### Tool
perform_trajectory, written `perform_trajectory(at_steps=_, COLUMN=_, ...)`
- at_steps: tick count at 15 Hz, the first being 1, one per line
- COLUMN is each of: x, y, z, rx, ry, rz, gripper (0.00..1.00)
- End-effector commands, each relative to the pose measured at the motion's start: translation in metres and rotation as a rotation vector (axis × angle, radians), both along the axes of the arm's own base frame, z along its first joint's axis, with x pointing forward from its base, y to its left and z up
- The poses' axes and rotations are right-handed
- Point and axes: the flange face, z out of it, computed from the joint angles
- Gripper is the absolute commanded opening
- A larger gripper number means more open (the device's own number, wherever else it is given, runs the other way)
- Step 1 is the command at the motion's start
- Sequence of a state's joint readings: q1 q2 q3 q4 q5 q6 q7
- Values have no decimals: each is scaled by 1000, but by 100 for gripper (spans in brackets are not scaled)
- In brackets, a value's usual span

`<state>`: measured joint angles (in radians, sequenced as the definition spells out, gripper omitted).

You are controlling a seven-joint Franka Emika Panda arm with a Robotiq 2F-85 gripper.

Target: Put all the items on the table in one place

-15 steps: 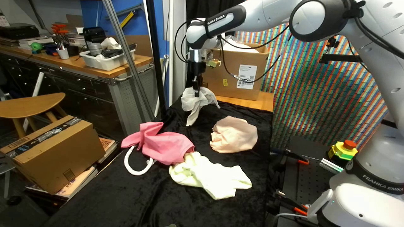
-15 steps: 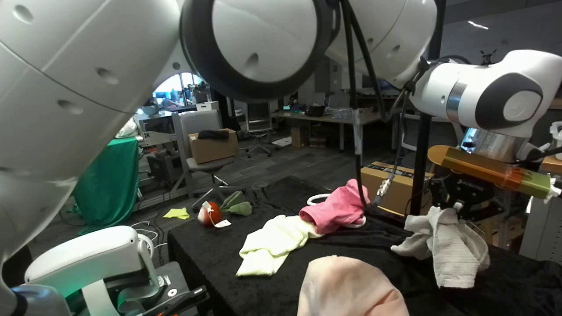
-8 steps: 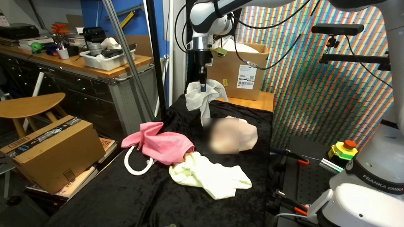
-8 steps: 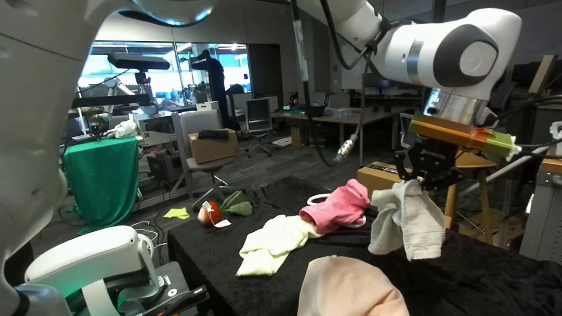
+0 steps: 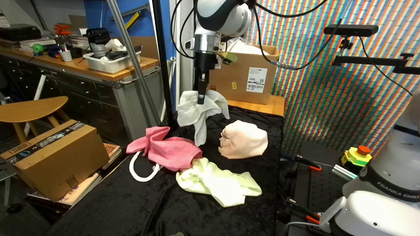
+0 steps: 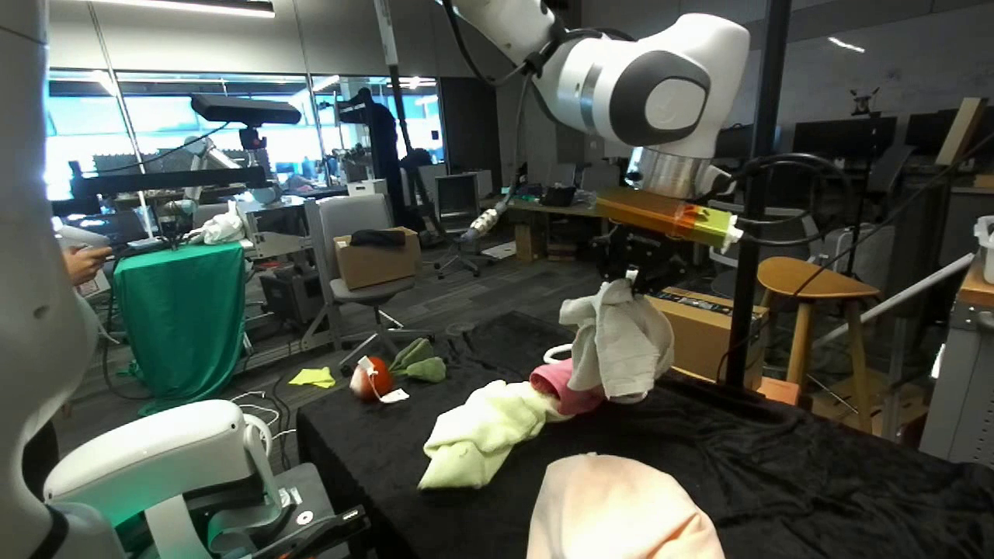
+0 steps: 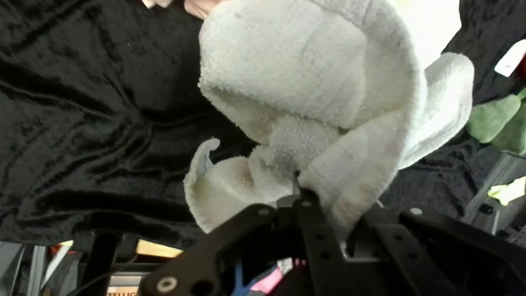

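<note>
Robot arm [image 6: 660, 93], gripper [image 5: 201, 99] and white cloth [image 6: 621, 341] have moved closer to the pink cloth [image 5: 174, 152] since a second ago. On the black table [image 5: 131, 209], the yellow cloth [image 5: 220, 183], touching the pink cloth's end, and the peach cloth [image 5: 244, 141], apart from it, have not shifted. Nearly closed, the gripper pinches the white cloth, which hangs beside or above the pink cloth, unclear which. At the pink cloth's edge the rope loop [image 5: 141, 179] lies unchanged.

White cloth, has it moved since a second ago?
Yes: in an exterior view, the white cloth has shifted picture-left, from mostly right of the black post to wholly left of it.
</note>
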<state>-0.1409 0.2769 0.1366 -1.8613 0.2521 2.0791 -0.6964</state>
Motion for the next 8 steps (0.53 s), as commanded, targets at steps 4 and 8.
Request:
perform_trajectory(at_steps=4, x=-11, y=59, z=-14, rx=66, ry=-233, rz=-114, gripper=10)
perform_trajectory(at_steps=8, x=-13, y=76, z=-23, rx=104, ry=-318, rz=-173, gripper=10)
